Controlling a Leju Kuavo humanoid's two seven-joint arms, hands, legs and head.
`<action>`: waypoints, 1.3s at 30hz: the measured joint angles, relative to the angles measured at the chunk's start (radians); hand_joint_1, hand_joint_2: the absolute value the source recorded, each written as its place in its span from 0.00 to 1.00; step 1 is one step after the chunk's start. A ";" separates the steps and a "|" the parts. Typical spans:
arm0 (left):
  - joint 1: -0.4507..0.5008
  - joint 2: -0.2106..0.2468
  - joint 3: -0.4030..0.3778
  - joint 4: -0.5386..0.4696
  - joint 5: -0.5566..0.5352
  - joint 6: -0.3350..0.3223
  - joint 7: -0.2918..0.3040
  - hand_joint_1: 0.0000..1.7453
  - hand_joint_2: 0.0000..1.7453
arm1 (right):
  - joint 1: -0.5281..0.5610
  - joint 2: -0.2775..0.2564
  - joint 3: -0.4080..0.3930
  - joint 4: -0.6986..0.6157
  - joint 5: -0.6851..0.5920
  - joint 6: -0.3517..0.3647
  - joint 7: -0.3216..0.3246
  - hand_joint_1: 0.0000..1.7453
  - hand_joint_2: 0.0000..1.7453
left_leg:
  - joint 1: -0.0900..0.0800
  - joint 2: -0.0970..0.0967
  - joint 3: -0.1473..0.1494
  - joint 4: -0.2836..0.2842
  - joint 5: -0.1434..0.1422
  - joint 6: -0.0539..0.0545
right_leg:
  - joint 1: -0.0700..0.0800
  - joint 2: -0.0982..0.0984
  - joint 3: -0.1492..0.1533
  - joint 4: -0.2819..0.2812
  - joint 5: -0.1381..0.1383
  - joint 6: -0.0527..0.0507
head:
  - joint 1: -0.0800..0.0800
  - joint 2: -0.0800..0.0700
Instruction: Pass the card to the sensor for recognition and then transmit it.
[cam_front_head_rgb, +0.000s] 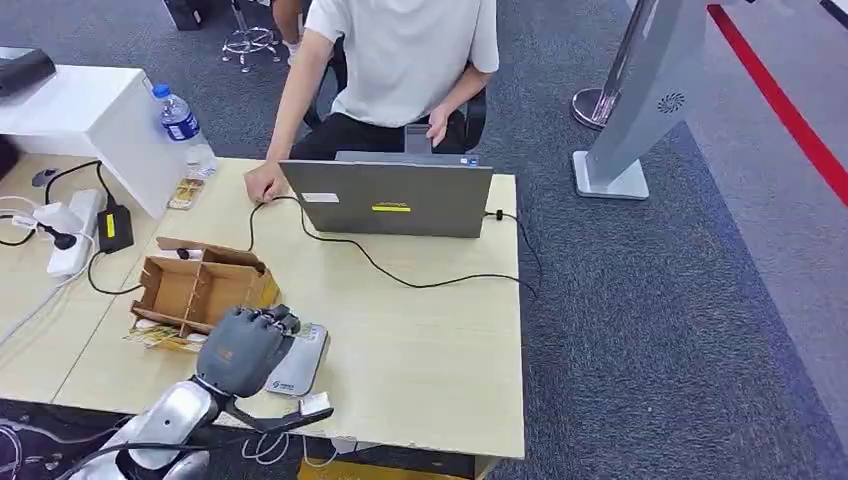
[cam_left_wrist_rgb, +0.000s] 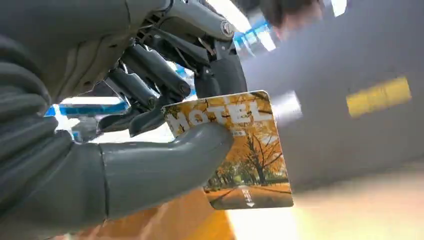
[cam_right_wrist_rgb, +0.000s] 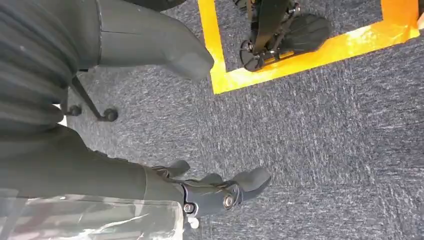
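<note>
In the left wrist view my left hand (cam_left_wrist_rgb: 150, 125) pinches a hotel card (cam_left_wrist_rgb: 250, 160) between its thumb (cam_left_wrist_rgb: 165, 165) and dark fingers; the card bears an autumn tree picture. From the head view, the same left hand (cam_front_head_rgb: 243, 348) hovers by the near table edge, partly over a flat grey card sensor (cam_front_head_rgb: 305, 360), and covers the card. My right hand (cam_right_wrist_rgb: 125, 175) hangs beside my body above the grey carpet, holding nothing, with its fingers (cam_right_wrist_rgb: 225, 192) loosely apart.
A brown cardboard card box (cam_front_head_rgb: 200, 288) stands just left of the sensor. A grey laptop (cam_front_head_rgb: 390, 198) with a black cable (cam_front_head_rgb: 400, 278) sits at the far table edge, where a person (cam_front_head_rgb: 400, 60) sits. A water bottle (cam_front_head_rgb: 182, 125), a power strip (cam_front_head_rgb: 75, 230) and a silver floor stand (cam_front_head_rgb: 640, 100) are nearby.
</note>
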 joint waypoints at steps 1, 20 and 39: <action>-0.020 -0.016 0.003 -0.013 -0.010 0.048 -0.002 1.00 1.00 | 0.000 0.000 -0.001 0.000 0.012 0.003 0.000 0.00 1.00 | 0.000 -0.002 0.000 0.000 0.000 0.001 | 0.000 -0.002 0.000 0.000 0.000 0.000 | 0.001 0.000; -0.943 -0.135 0.178 0.657 -0.051 0.080 0.003 1.00 1.00 | -0.076 0.009 0.060 -0.001 0.203 0.054 0.087 0.00 1.00 | 0.002 -0.002 -0.002 0.000 0.010 -0.004 | 0.001 -0.001 -0.002 0.002 0.008 -0.004 | 0.002 0.000; -1.062 -0.163 0.197 0.921 0.102 0.028 -0.065 0.00 1.00 | -0.083 0.013 0.071 0.000 0.196 0.052 0.093 0.00 1.00 | 0.001 -0.002 -0.003 0.000 0.010 -0.004 | 0.001 -0.002 -0.003 0.001 0.008 -0.004 | 0.001 0.000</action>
